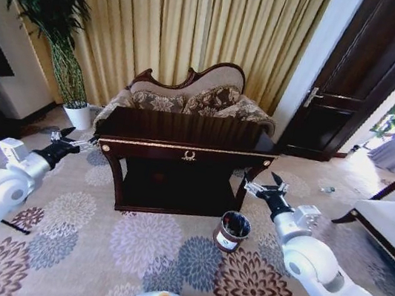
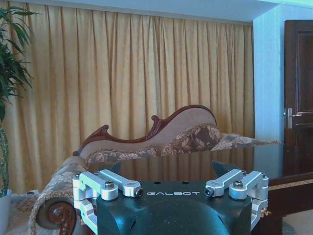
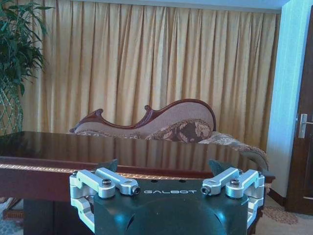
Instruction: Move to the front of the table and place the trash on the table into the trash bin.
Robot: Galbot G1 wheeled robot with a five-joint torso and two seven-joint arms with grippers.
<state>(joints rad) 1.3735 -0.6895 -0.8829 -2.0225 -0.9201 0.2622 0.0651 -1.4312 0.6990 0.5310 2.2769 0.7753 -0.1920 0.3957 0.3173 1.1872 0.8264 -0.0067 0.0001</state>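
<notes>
Both of my arms hung low in frame, left gripper [image 1: 78,140] and right gripper [image 1: 259,184] spread wide and empty flanking the table [image 1: 184,137]; I saw no trash on the table to judge for handling.

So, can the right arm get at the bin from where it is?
Probably yes. The right gripper hangs in open air beside the table's right front corner, and the bin stands on the carpet just below and inboard of it, with nothing between them.

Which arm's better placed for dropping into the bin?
Probably right: the right claw hangs at the table right front corner, the trash bin on the carpet near it; the left claw is at the opposite end.
</notes>
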